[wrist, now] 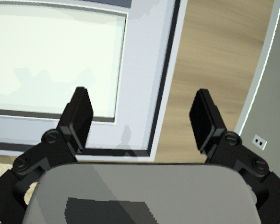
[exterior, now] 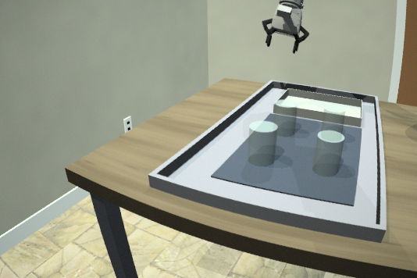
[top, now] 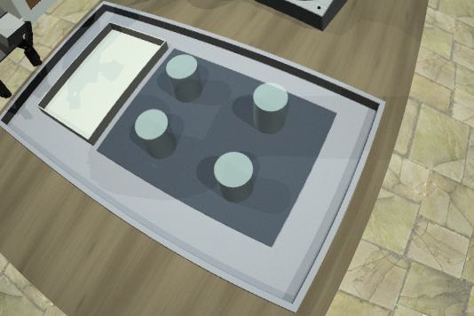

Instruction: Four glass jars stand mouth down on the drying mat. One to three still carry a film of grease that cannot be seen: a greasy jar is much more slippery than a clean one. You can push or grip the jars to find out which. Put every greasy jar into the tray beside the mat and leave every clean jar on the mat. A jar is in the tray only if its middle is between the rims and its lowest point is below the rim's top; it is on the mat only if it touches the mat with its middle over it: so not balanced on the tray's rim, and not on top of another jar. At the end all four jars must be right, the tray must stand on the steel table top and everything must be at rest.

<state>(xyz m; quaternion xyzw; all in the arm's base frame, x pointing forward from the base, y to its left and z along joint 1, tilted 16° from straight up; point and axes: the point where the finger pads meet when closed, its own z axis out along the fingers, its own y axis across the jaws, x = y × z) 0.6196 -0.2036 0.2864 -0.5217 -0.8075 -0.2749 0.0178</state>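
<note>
On the wooden desk, four jars stand on the mat at the frame's centre from above, likely awaiting grease tests; my gripper hangs wide open, holding nothing

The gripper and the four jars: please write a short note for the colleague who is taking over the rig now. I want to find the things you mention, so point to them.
Gripper (exterior: 282, 49) (wrist: 142, 100): open, holding nothing, raised above the table.
Jars (top: 182, 67) (top: 152, 124) (top: 270, 98) (top: 233, 169) (exterior: 263, 144) (exterior: 329, 155): all four upright, mouth down, apart on the dark mat (top: 200, 176) (exterior: 297, 182).
Tray (top: 95, 84) (exterior: 317, 114) (wrist: 55, 65): beside the mat, no jar inside.
Done: no jar in the tray; which are greasy cannot be seen.
Left: test jars, move greasy ones, leave clean ones.
</note>
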